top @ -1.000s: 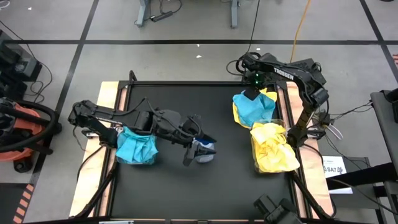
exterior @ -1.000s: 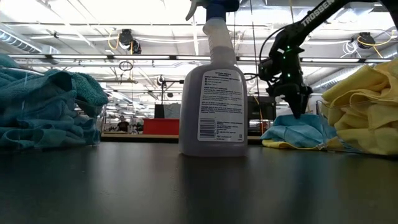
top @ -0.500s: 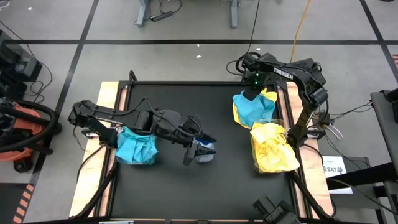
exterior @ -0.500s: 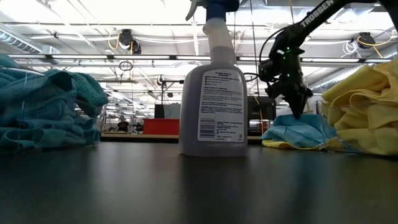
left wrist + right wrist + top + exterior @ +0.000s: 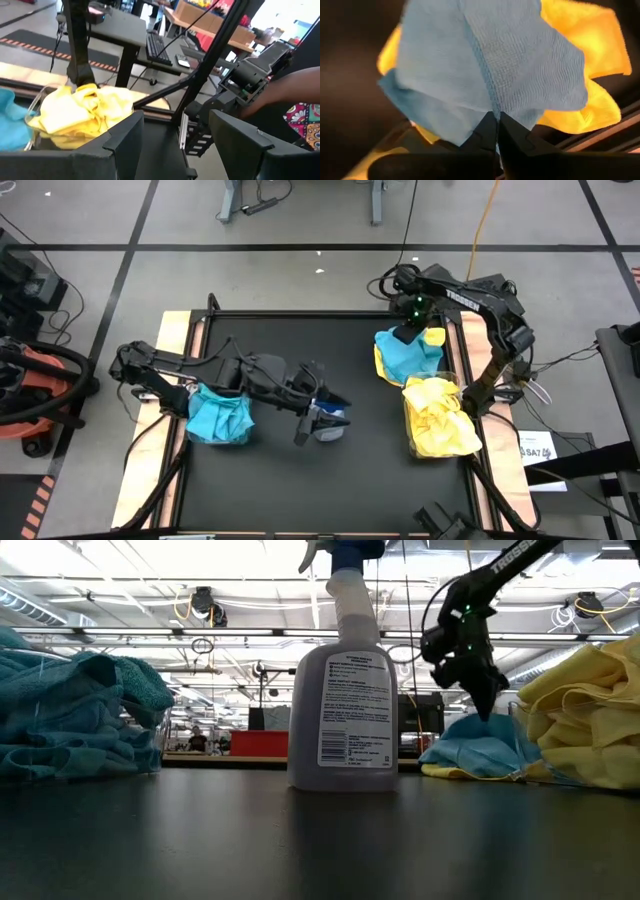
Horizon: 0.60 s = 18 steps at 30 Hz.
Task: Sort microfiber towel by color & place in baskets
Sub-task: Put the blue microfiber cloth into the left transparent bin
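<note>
Right claw (image 5: 496, 131) pinched shut on the teal towel (image 5: 402, 356) lying over a yellow towel (image 5: 433, 338) at the table's far right; risk: the yellow one clinging and lifting along; left claw (image 5: 172, 137) open, idle mid-table.

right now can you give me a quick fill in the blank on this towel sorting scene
1. The right pincer is shut on the ____ towel.
2. That towel lies on top of a ____ towel.
3. The spray bottle stands ____ on the table.
4. The right-hand basket holds ____ towels.

Missing words: blue; yellow; upright; yellow
</note>
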Tool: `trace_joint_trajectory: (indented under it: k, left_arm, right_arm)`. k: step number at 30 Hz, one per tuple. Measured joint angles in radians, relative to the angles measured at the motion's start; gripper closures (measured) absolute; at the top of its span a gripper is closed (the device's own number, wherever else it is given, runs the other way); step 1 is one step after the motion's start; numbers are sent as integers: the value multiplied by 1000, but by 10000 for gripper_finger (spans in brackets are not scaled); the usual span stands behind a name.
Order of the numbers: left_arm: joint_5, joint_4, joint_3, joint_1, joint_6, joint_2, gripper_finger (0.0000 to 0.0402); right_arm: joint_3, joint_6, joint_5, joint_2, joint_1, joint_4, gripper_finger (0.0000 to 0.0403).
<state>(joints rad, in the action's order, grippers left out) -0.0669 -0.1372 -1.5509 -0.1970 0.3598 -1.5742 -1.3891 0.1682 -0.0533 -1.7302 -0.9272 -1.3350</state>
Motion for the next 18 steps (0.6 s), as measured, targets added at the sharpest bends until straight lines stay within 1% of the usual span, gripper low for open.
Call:
trace_joint_trajectory:
  k: [4, 8, 11, 13, 18]
  left_arm:
    - [2, 27, 0, 0, -4, 7, 171]
    - [58, 56, 1, 1, -69, 13, 171]
    - [137, 96, 0, 7, -129, 21, 171]
    - [172, 126, 0, 15, -166, 21, 171]
    - [181, 194, 0, 49, -222, 19, 171]
  right_arm:
    - [-14, -10, -37, 65, 1, 5, 402]
    - [-53, -18, -81, 148, 0, 10, 402]
    - [-97, -28, -149, 213, 0, 13, 402]
    - [-132, -38, -192, 257, 0, 25, 402]
    - [-251, -79, -302, 349, 0, 54, 403]
